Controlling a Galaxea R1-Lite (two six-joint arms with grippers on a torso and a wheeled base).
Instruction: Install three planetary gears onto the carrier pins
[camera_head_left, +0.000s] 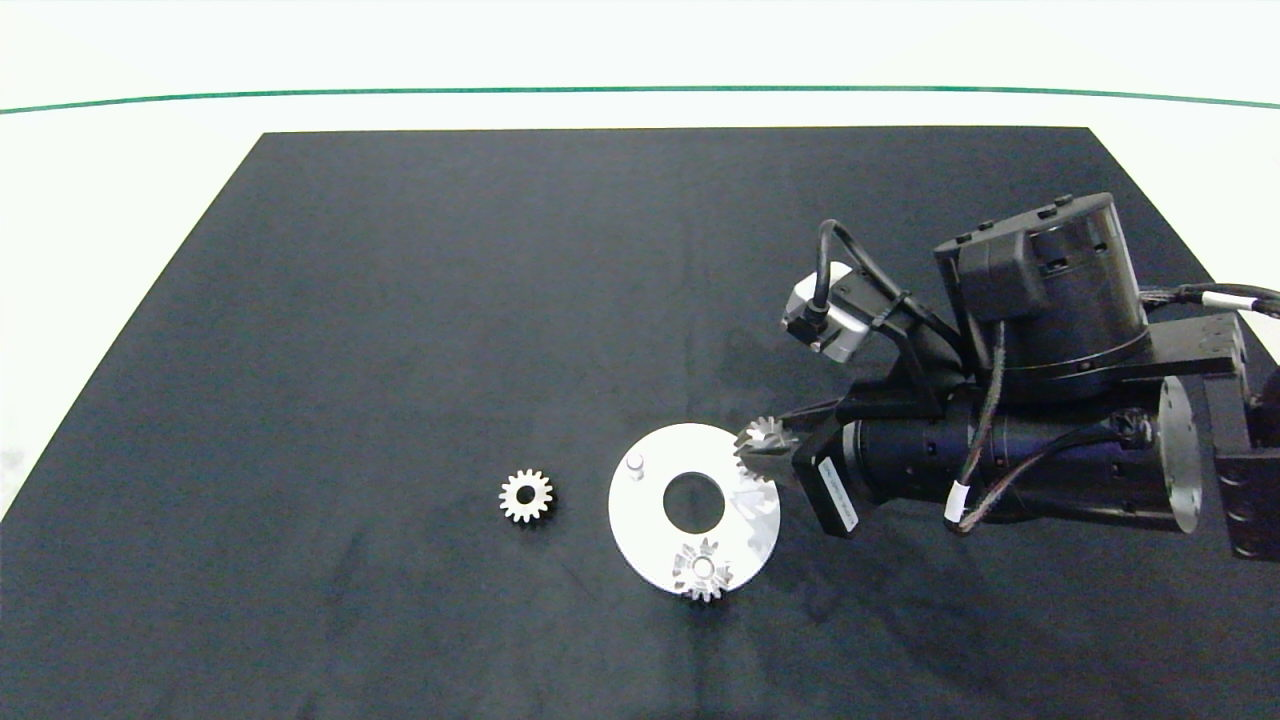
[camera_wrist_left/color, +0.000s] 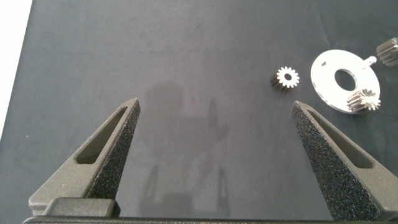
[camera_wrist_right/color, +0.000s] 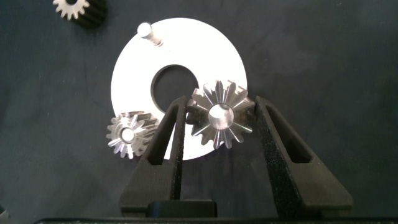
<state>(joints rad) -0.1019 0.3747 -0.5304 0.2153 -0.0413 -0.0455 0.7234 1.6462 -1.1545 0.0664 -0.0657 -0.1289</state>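
**Second gear held at the disc's rim**

One gear (camera_head_left: 703, 571) sat on a pin at the near edge of the white disc (camera_head_left: 640, 520). A second gear (camera_wrist_right/color: 220, 116) was clamped between the fingers of the right gripper (camera_wrist_right/color: 219, 121), over the disc's right rim. A third gear (camera_head_left: 526, 496) lay flat on the black mat (camera_head_left: 400, 350), just left of the disc. One bare pin (camera_head_left: 636, 465) stood at the disc's far-left part. The left gripper (camera_wrist_left/color: 214, 155) hung over bare mat, fingers wide apart, holding nothing.
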